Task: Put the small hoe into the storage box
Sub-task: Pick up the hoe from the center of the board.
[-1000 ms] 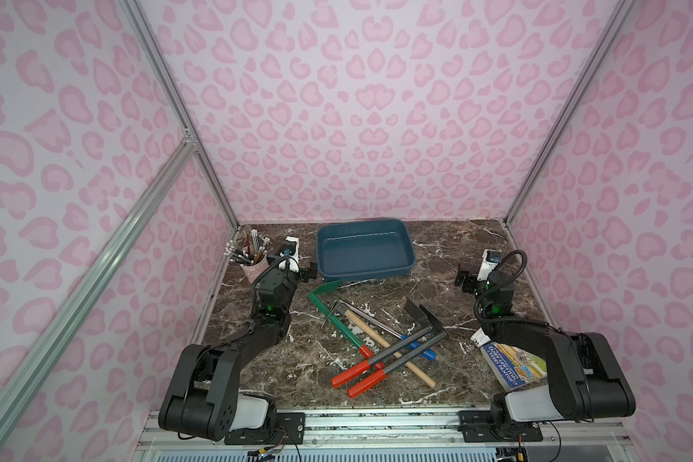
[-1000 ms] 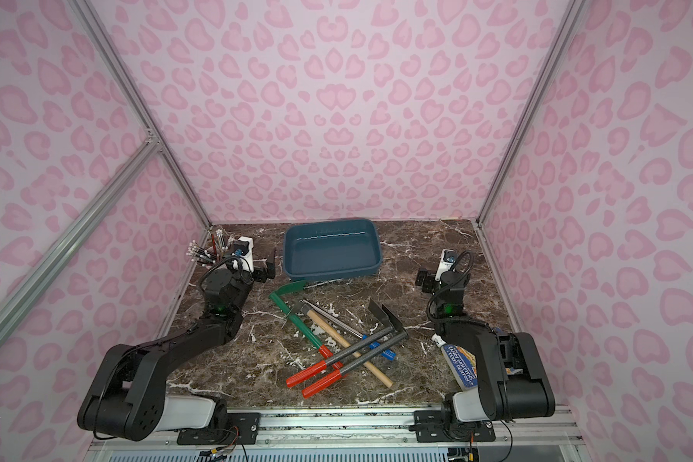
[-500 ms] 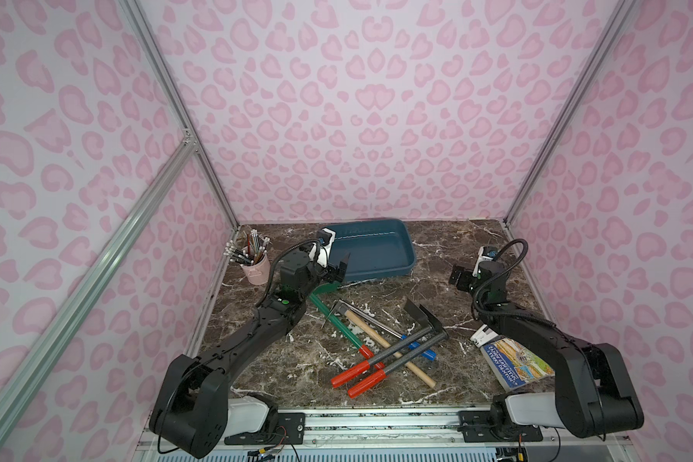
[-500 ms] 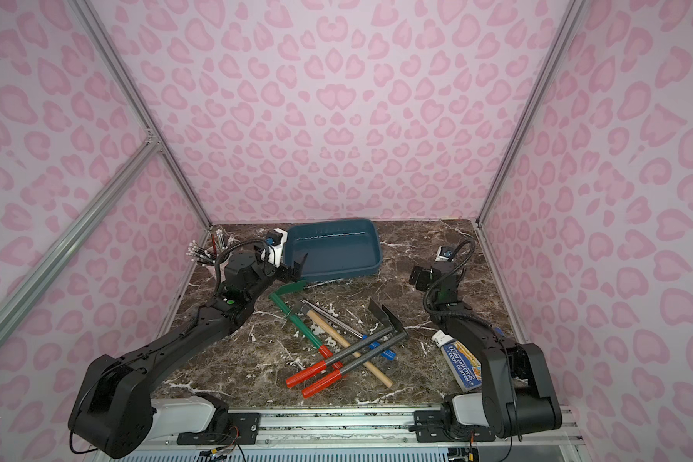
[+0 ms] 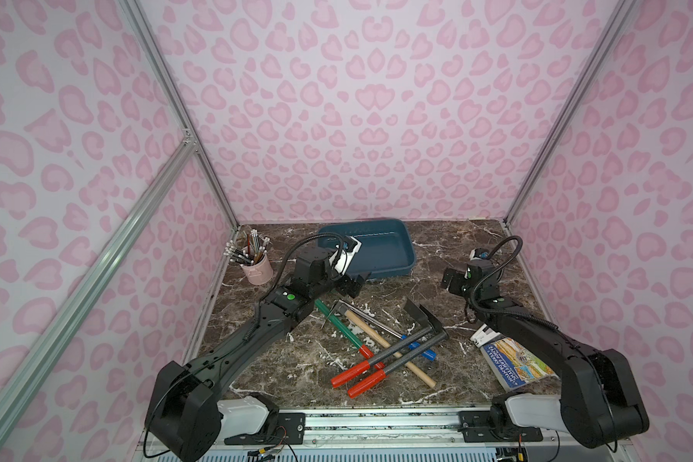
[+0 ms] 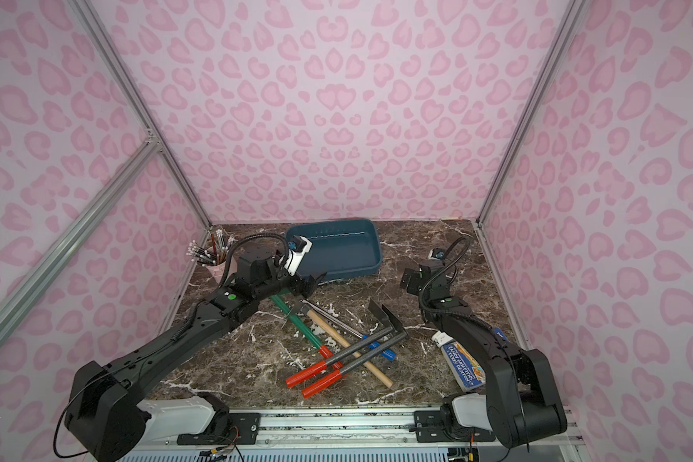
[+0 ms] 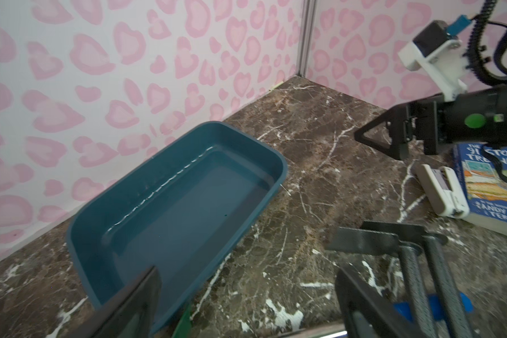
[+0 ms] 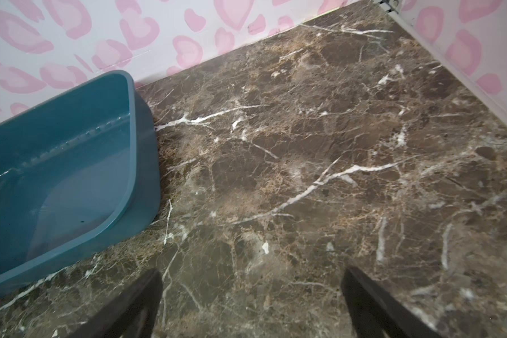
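Note:
Several hand tools lie crossed at the table's middle. Two of them have flat black hoe-like blades (image 5: 419,314) (image 6: 383,314) (image 7: 363,240) on grey shafts with red grips; which one is the small hoe I cannot tell. The teal storage box (image 5: 385,269) (image 6: 353,273) (image 7: 281,164) (image 8: 133,131) stands empty at the back. My left gripper (image 5: 355,285) (image 6: 311,282) (image 7: 246,275) hovers open and empty at the box's near left corner, over a green tool's head end. My right gripper (image 5: 451,280) (image 6: 411,280) (image 8: 251,275) hangs open above bare marble, right of the box.
A pink pencil cup (image 5: 259,270) stands at the back left. A wooden-handled hammer (image 5: 381,340), a green-shafted tool (image 5: 339,328) and a blue-handled tool (image 5: 421,348) lie among the tools. A book (image 5: 513,360) with a small white object (image 5: 481,334) lies under the right arm.
My left arm has swung right from beside the pencil cup to the box's near left corner. The right gripper has shifted left, toward the middle. Both stay open.

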Available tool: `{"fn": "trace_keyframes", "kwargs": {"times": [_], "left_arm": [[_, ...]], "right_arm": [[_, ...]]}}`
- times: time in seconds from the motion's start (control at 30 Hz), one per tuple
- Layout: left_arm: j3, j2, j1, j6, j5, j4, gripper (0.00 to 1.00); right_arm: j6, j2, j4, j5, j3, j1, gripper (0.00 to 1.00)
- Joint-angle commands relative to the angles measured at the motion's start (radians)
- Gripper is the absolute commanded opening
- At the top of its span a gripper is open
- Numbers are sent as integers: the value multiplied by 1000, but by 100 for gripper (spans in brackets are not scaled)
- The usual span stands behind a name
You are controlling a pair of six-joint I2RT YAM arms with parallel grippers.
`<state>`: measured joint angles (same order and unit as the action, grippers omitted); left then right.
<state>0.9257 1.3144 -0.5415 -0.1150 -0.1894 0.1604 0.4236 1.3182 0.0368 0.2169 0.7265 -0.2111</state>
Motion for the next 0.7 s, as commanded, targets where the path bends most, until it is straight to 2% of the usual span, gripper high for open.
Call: {"fn": "trace_keyframes", "kwargs": {"times": [0.0, 0.3, 0.43, 0.67], "left_arm": [[29, -12, -32, -7, -40, 123, 96], [56, -44, -193, 66, 8, 255, 98], [41, -46, -267, 129, 43, 278, 100], [5, -46, -385, 226, 129, 295, 98]], "right_arm": [[14, -7, -72, 18, 26, -15, 100], [8, -26, -110, -17, 30, -24, 99], [4, -13, -139, -27, 49, -22, 99], [1, -18, -148, -66, 52, -23, 98]]}}
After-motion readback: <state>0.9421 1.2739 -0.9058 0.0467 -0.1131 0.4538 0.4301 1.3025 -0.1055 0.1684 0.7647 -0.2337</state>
